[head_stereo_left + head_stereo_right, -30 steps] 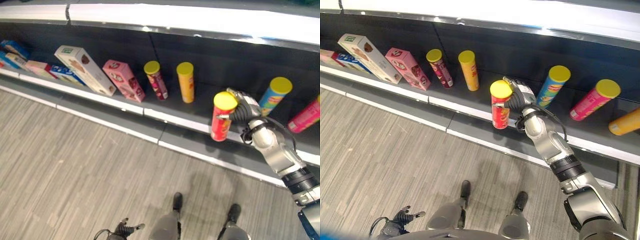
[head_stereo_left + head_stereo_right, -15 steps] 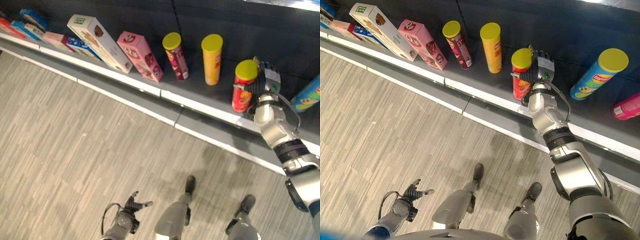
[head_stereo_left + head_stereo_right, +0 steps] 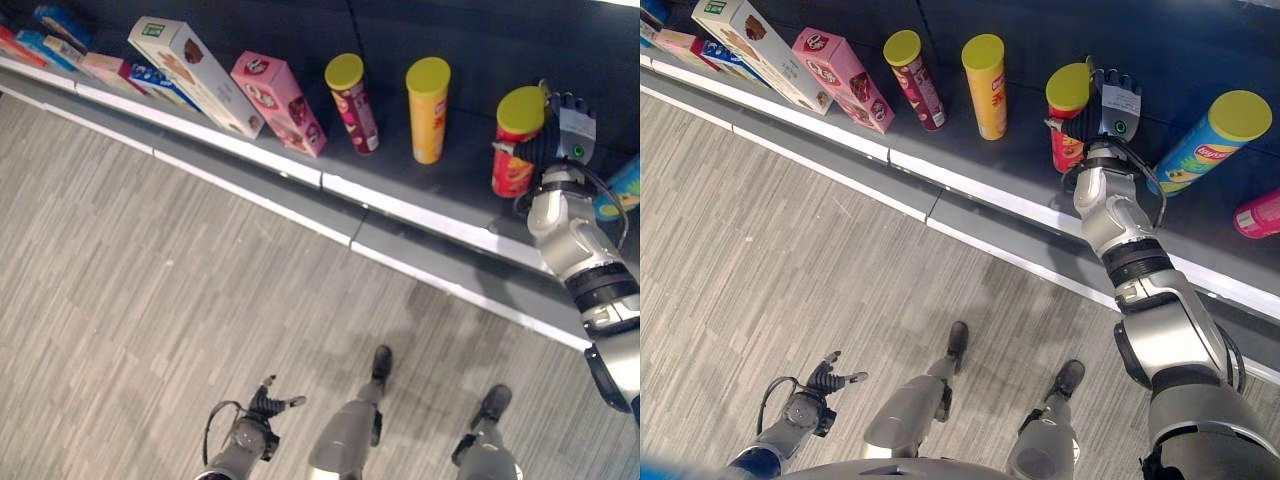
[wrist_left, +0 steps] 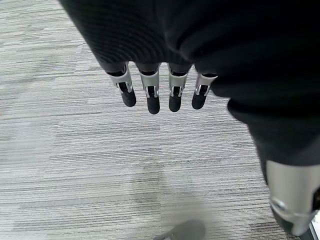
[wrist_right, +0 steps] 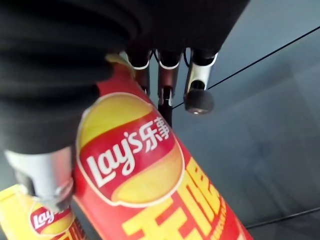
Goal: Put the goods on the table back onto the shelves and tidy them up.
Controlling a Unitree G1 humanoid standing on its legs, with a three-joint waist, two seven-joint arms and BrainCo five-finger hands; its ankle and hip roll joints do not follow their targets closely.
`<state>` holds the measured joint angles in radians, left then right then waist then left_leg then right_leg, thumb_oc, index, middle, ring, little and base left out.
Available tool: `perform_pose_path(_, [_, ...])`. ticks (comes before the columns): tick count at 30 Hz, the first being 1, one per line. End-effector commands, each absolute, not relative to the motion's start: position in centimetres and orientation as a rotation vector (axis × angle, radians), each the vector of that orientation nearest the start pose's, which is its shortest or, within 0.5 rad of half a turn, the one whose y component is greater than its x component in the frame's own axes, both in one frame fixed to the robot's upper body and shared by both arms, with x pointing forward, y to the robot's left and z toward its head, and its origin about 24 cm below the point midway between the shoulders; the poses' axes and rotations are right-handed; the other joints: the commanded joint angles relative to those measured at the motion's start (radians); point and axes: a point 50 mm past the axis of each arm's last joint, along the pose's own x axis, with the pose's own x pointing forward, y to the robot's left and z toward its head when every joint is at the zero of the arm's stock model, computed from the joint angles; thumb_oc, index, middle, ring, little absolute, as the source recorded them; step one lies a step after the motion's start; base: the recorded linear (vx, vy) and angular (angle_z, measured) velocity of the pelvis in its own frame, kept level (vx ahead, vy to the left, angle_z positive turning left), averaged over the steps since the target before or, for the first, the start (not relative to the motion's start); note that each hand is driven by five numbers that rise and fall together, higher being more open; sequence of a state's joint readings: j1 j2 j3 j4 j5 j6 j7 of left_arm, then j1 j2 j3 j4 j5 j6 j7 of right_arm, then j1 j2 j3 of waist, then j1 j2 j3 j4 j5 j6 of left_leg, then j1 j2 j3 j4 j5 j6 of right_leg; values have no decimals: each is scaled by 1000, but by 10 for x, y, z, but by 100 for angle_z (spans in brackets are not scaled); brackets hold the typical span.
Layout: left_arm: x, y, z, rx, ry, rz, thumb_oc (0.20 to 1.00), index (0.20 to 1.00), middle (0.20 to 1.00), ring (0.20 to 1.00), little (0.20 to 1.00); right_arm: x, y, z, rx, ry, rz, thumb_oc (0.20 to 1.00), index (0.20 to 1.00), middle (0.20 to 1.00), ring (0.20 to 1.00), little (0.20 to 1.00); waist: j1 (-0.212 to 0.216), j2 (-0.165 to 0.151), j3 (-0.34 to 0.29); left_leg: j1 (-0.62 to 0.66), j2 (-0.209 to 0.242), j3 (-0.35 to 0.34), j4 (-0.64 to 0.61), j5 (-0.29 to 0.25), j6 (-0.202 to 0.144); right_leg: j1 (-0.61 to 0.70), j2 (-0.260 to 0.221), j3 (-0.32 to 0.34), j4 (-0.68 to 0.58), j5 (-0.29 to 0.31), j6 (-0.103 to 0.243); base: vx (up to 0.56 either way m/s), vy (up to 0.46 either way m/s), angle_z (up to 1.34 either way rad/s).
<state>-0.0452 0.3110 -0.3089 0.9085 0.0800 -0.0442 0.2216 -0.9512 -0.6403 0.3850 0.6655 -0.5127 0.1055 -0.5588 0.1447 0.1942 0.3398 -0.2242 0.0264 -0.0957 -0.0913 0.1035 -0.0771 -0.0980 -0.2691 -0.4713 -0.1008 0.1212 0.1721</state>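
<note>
On the shelf my right hand grips the red can, standing but unreleased; left hand slack, idle.

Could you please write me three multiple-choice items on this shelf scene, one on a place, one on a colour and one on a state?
1. Where is the red can that the right robot hand grips?
A. On the floor
B. At the dark shelf, to the right of the orange can
C. On top of the pink box

2. What colour are the lids of the cans on the shelf?
A. Yellow
B. Blue
C. White

3. What state is the left robot hand in?
A. Curled round a box
B. Pinching a can
C. Open, holding nothing

Answers: 1 B, the eye views show the red can at the shelf, next after the orange one; 2 A, every lid in view is yellow; 3 C, the left wrist view shows straight fingers over bare floor.
</note>
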Motion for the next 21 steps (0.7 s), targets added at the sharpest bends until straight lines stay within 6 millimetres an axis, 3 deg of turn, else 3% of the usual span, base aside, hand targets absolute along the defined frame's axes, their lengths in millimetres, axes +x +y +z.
perform_pose_path(1, [173, 234, -118, 639, 792, 15, 1000, 1000, 1000, 1000, 1000, 384, -215, 264, -1291, -645, -609, 200, 200, 200, 200, 200, 24, -10, -34, 0, 43, 97, 4, -56, -57, -2, -78, 70, 77, -97, 49, 0, 0, 0])
perform_pose_path(21, [176, 235, -117, 645, 783, 21, 1000, 1000, 1000, 1000, 1000, 388, -216, 272, -1257, -637, -630, 200, 200, 200, 200, 200, 35, -3, -22, -17, 42, 92, 4, -49, -56, -21, -81, 69, 80, -95, 51, 0, 0, 0])
